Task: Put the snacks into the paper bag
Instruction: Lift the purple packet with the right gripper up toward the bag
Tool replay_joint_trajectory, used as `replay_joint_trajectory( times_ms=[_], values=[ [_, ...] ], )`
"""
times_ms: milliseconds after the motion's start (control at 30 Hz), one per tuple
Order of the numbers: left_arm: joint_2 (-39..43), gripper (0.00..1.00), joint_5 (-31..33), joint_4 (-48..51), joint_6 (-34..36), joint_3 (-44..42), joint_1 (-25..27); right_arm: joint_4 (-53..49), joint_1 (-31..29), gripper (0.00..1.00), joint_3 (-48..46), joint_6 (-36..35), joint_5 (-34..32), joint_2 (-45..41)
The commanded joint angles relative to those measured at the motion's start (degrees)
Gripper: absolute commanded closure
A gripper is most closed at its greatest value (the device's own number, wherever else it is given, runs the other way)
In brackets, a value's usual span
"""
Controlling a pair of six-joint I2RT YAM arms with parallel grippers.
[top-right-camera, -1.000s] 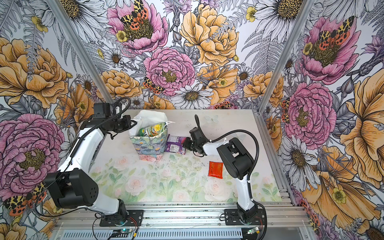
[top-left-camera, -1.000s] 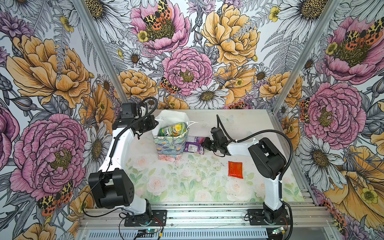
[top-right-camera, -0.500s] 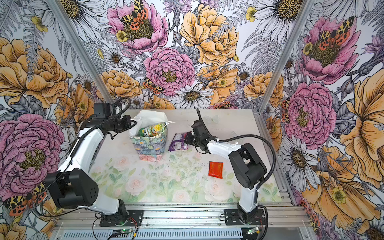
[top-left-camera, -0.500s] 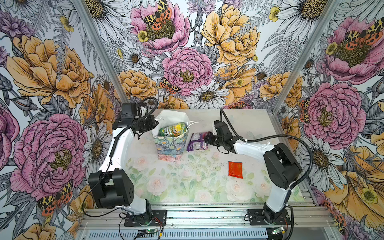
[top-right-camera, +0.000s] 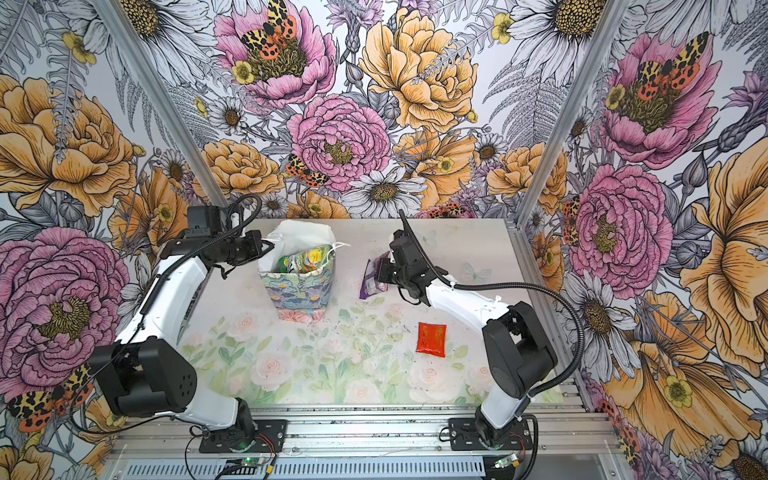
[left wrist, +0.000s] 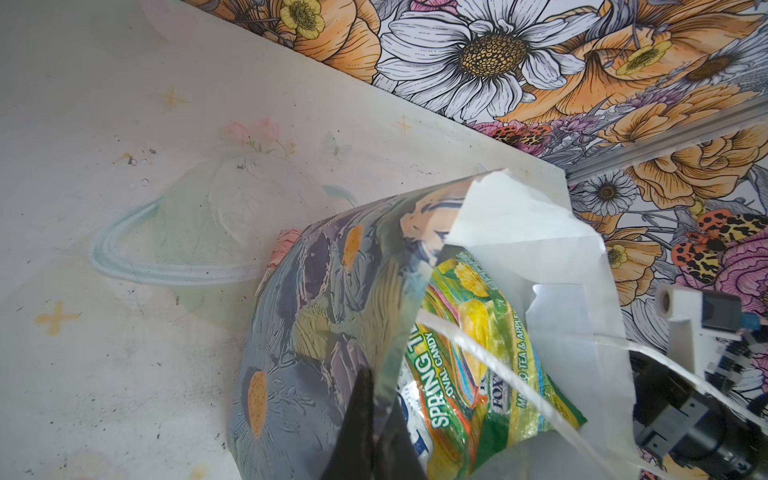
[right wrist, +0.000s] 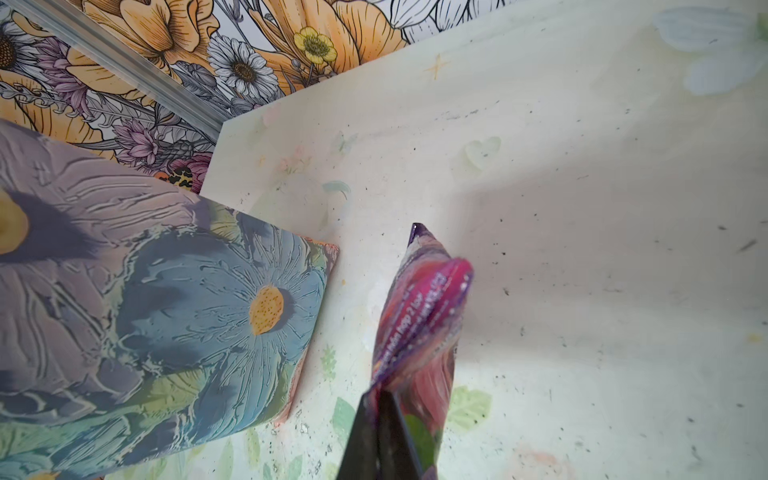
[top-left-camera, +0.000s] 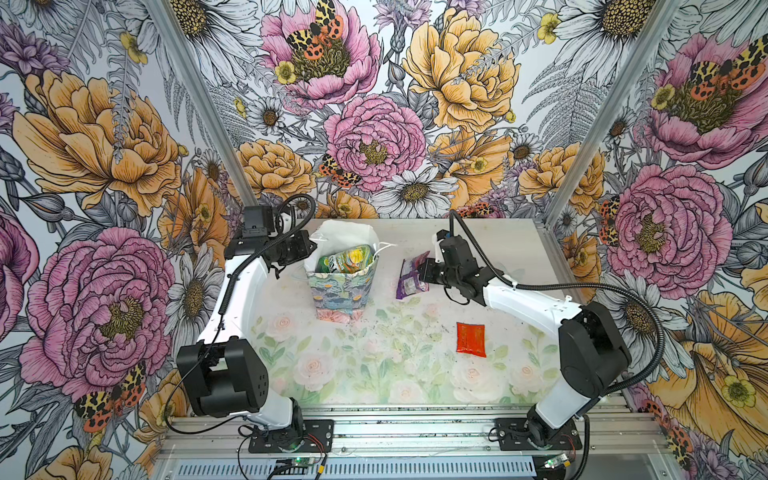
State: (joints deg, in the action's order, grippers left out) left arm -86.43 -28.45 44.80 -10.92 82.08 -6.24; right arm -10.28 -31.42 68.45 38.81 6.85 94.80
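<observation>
Now, toward the counter's [top-left-camera: 374, 374] far edge stands the paper bag [top-left-camera: 336, 291], rim pinched in my left claw [top-left-camera: 311, 250]. The purple packet [top-left-camera: 409, 276] dangles long-axis-down, clamped in my right claw [top-left-camera: 423, 273], beside the bag toward the counter's right edge.
</observation>
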Motion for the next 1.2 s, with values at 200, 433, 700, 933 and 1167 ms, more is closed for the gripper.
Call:
replay_joint_trajectory(
  times_ms=[200,433,700,933,1167],
  values=[
    [1.44,1.00,-0.86,0.94,0.55,0.80,-0.38,-3.05,0.42,1.00,8.57,-7.16,-3.42,-6.11],
    [1.44,1.00,-1.03,0.89,0.60,0.80,-0.35,-8.27,0.57,1.00,19.01,-12.61,-2.95,-6.34],
    [1.48,1.00,-0.91,0.86,0.57,0.75,-0.38,-10.44,0.55,1.00,28.13,-16.36,-2.48,-4.32],
    [1.18,1.00,-1.17,0.85,0.47,0.80,-0.31,-11.08,0.53,1.00,34.87,-17.50,-0.90,-1.69],
    [1.22,1.00,-1.08,0.95,0.58,0.80,-0.27,-11.40,-0.07,1.00,42.63,-17.78,1.65,2.13]
  ],
)
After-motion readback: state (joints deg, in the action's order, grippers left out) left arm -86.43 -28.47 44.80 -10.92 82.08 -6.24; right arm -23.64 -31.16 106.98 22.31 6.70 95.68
